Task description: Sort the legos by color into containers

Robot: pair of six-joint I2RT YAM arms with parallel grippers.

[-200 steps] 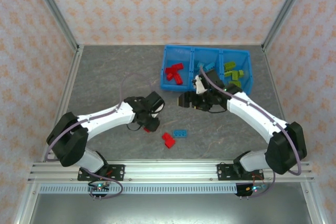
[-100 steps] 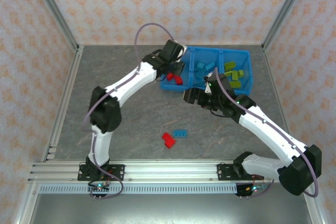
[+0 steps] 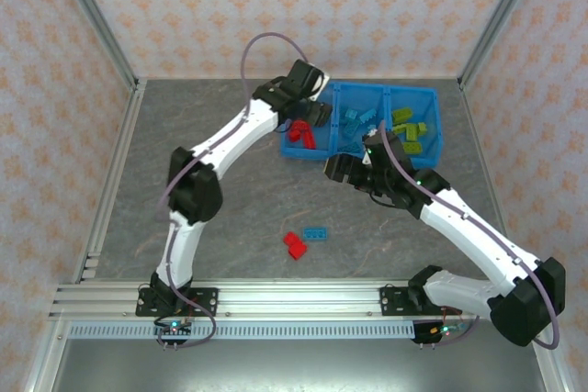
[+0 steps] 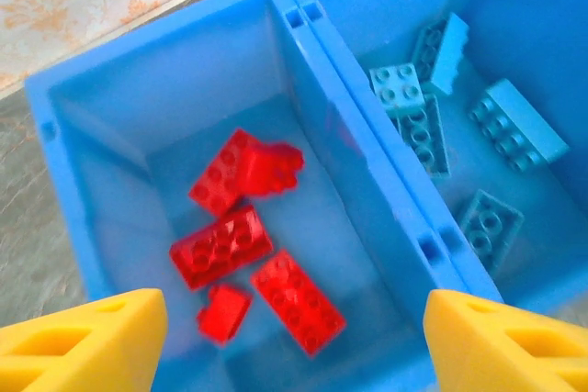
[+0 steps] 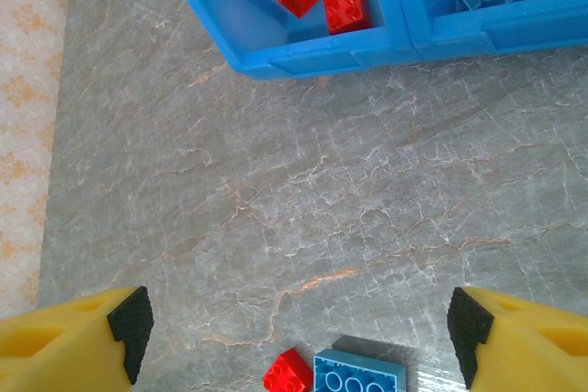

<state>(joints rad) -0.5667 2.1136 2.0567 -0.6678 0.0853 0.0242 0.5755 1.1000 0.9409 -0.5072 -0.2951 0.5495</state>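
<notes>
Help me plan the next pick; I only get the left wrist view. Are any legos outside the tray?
Observer: Yes, two lie on the table, in its near half: a red lego with a blue lego beside it.
Operator: Is the right tool free?
Observer: The right tool is open and empty, over bare table between the tray and those two.
Operator: Any green sorted?
Observer: Green legos lie in the tray's end compartment, opposite the red end.
</notes>
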